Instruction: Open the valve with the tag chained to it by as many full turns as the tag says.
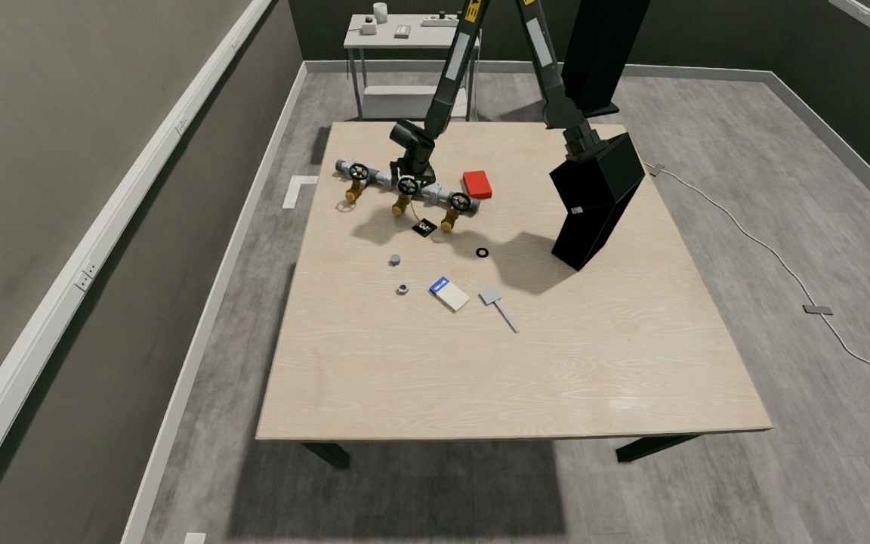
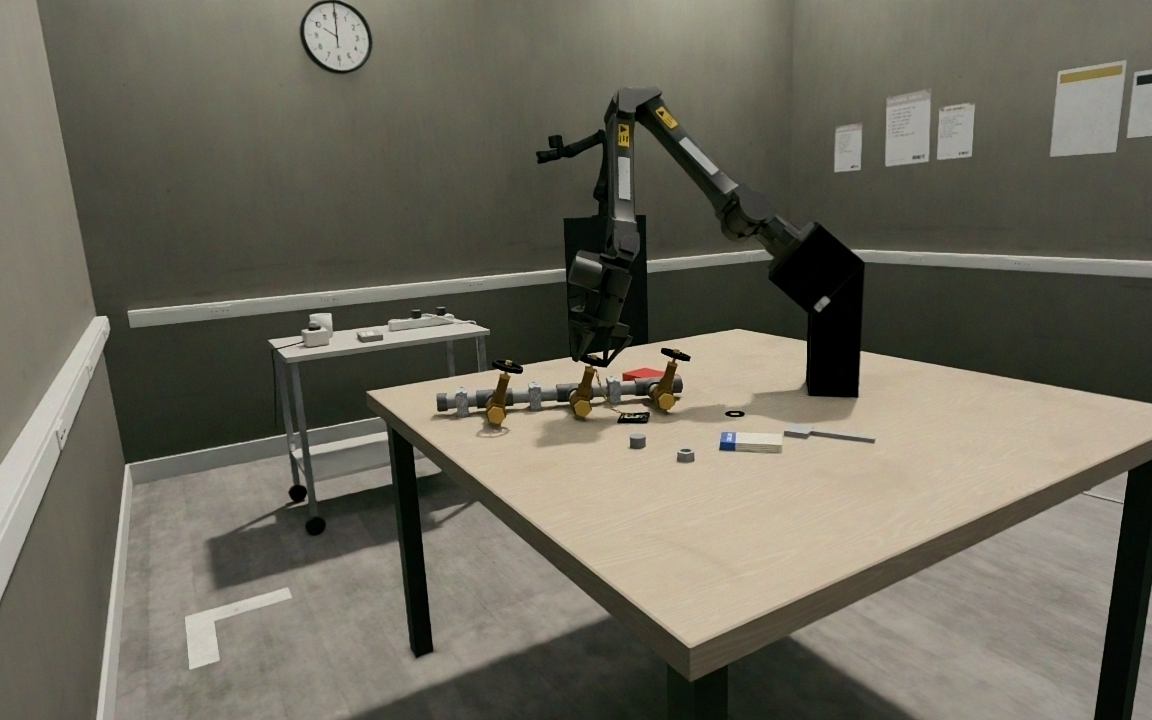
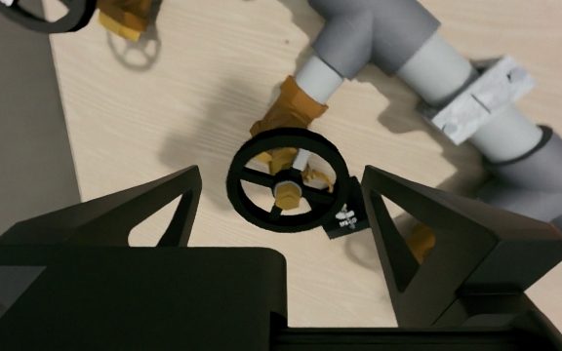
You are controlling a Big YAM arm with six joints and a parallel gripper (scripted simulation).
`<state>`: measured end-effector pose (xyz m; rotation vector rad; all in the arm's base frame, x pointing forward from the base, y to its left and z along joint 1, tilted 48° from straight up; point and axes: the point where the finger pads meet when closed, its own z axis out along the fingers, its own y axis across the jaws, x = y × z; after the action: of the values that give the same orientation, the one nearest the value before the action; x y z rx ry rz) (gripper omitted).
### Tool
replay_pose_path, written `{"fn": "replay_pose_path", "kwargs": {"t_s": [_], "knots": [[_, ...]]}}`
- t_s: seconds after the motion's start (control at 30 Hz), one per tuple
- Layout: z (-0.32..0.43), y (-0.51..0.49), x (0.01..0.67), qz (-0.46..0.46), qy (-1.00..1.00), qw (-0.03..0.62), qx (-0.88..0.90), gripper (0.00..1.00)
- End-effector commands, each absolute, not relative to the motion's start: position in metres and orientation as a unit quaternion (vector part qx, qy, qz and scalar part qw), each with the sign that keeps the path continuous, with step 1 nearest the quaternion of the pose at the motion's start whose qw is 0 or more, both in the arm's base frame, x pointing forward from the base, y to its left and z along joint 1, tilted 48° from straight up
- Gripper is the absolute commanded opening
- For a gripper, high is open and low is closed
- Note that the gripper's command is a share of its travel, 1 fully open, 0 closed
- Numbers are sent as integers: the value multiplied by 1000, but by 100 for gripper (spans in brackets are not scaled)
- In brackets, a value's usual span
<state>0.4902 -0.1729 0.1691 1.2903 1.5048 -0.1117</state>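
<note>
A grey pipe (image 1: 384,179) with three brass valves lies at the table's far left. The middle valve has a black handwheel (image 1: 407,185) and a gold chain running to a black tag (image 1: 424,227) on the table. My gripper (image 1: 412,177) hangs directly over this middle handwheel, open, one finger on each side of the wheel and apart from its rim. In the wrist view the handwheel (image 3: 288,179) sits between my fingers, with the tag (image 3: 345,218) partly hidden behind it. The left valve wheel (image 1: 357,171) and right valve wheel (image 1: 460,201) stand free.
A red block (image 1: 476,183) lies just behind the pipe. A black washer (image 1: 480,255), a grey cap (image 1: 394,258), a nut (image 1: 401,289), a blue-and-white box (image 1: 448,293) and a grey scraper (image 1: 500,305) lie mid-table. The arm's black base (image 1: 593,202) stands at the right.
</note>
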Motion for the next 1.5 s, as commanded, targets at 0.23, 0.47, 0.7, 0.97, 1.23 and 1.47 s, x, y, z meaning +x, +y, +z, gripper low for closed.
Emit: {"fn": "replay_pose_path", "kwargs": {"t_s": [0.23,0.47,0.7,0.97,1.23,1.47], "knots": [[177,-175,495,-13,598,545,588,0],[169,-175,489,-16,599,543,588,0],[169,-175,489,-16,599,543,588,0],[169,-175,489,-16,599,543,588,0],[169,-175,489,-27,610,543,577,0],[169,-175,489,-43,627,542,558,0]]}}
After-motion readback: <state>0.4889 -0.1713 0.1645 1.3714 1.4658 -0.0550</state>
